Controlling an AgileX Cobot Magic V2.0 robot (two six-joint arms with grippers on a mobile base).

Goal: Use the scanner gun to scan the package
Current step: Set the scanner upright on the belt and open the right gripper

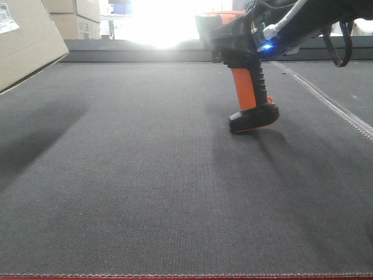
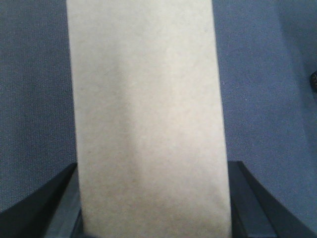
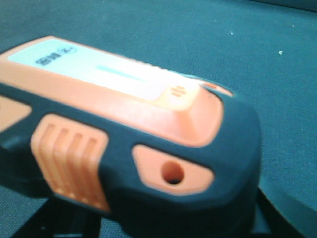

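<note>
Two closed pincers: left pincer (image 2: pixel 151 201) clamps the plain beige cardboard package (image 2: pixel 148 99), tabletop's (image 1: pixel 145 192) far-left corner; right pincer (image 1: pixel 262 32) holds the black-and-orange plastic scanner gun (image 1: pixel 247 87) far right. Misaimed, it would likely miss the white label (image 1: pixel 7 23).

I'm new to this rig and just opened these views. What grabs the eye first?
The orange-and-black scanner gun, tilted at upper right of the front view with a blue light glowing beside it. Then the package, a beige slab filling the left wrist view, flanked by the left claw.
</note>
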